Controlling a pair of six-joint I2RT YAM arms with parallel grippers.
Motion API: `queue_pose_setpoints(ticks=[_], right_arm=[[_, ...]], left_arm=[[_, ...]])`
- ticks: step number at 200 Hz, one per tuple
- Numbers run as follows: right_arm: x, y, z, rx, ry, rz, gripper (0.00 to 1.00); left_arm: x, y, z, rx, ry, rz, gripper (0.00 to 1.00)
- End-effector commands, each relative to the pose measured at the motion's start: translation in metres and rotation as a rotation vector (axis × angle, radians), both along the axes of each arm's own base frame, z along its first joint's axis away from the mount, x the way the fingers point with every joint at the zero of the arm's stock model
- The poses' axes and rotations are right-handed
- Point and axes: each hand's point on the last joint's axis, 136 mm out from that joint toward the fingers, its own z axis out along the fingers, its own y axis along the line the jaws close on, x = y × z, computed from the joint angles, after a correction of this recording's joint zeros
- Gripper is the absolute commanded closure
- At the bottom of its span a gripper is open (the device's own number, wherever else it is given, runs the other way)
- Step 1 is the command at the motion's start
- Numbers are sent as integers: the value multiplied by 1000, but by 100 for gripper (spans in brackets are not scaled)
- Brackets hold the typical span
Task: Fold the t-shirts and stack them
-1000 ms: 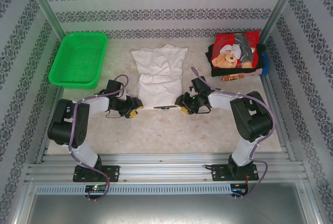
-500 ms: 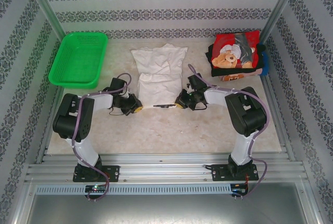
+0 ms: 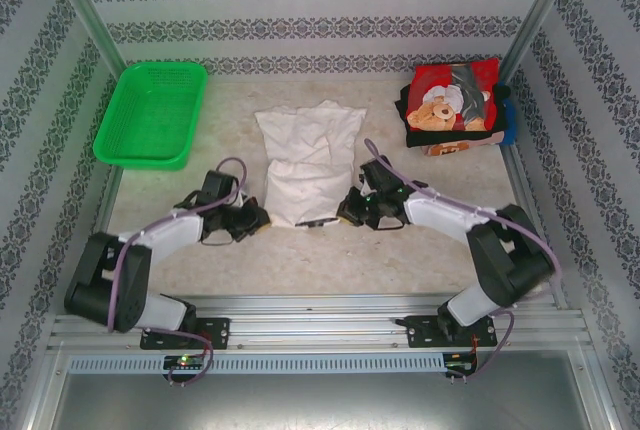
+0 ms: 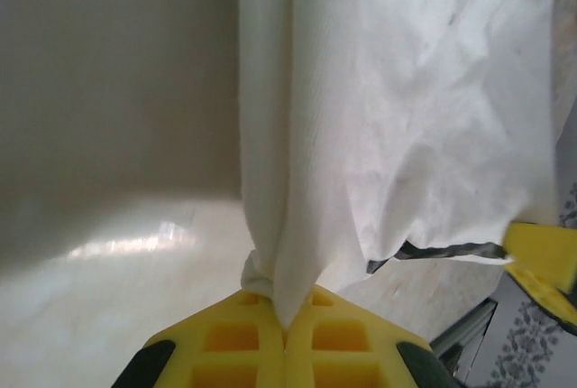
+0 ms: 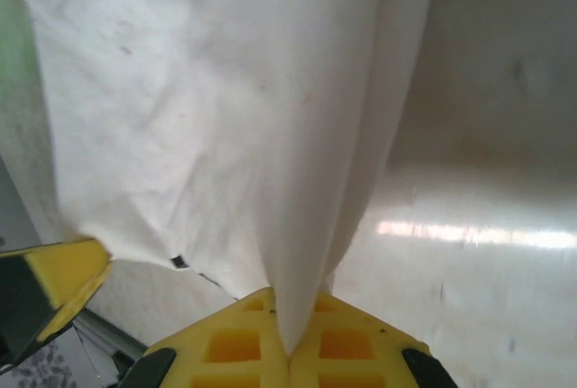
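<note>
A white t-shirt [image 3: 308, 160] lies lengthwise in the middle of the table, sleeves at the far end. My left gripper [image 3: 264, 218] is shut on its near left hem corner, and my right gripper [image 3: 346, 209] is shut on the near right corner. In the left wrist view the yellow jaws [image 4: 285, 325] pinch a bunched fold of the white shirt [image 4: 406, 117]. In the right wrist view the gripper [image 5: 290, 348] pinches the shirt [image 5: 225, 108] the same way. A stack of folded t-shirts [image 3: 452, 105], topped by a red one with a teddy bear, sits at the far right.
A green mesh basket [image 3: 152, 112] stands at the far left. Metal frame posts rise at the back corners, and a rail [image 3: 320, 322] runs along the near edge. Bare tabletop [image 3: 320, 260] lies between the shirt and the arm bases.
Both grippers have shut on the shirt's near hem corners. The arms have drawn toward the near edge, and the shirt has slid nearer.
</note>
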Motion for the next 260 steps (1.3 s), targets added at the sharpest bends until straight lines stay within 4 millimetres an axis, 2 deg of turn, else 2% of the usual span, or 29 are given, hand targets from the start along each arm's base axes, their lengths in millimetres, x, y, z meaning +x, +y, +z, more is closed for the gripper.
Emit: queue_pose_setpoints(ticks=[1, 18, 40, 57, 74, 88, 107, 126, 143, 181, 203, 260], right_arm=[[-43, -11, -8, -67, 68, -47, 100], [-69, -10, -4, -63, 76, -66, 100], [-91, -6, 15, -52, 50, -62, 100], [-95, -4, 37, -55, 9, -55, 100], [-89, -6, 61, -56, -33, -56, 100], [-79, -7, 78, -47, -59, -60, 100], [-59, -6, 102, -28, -99, -52, 100], [-34, -6, 119, -16, -124, -44, 100], [-10, -6, 126, 7, -133, -44, 100], [38, -9, 110, 2, -103, -43, 100], [62, -12, 98, -11, -86, -44, 100], [116, -18, 82, -18, -69, -40, 100]], left_arm=[[-33, 7, 0, -5, 46, 47, 100], [-58, 13, 14, -4, 57, 47, 100], [-80, 20, 40, -30, 38, 77, 100], [-88, 17, 57, -90, 47, 103, 100], [-86, 20, 77, -94, 12, 118, 100], [-71, 17, 101, -110, -33, 124, 100], [-45, 6, 122, -177, -65, 125, 100], [-13, 3, 137, -208, -92, 136, 100], [14, 5, 142, -220, -107, 148, 100], [67, 8, 141, -241, -125, 162, 100], [87, 8, 134, -228, -120, 151, 100], [129, 14, 112, -226, -101, 154, 100]])
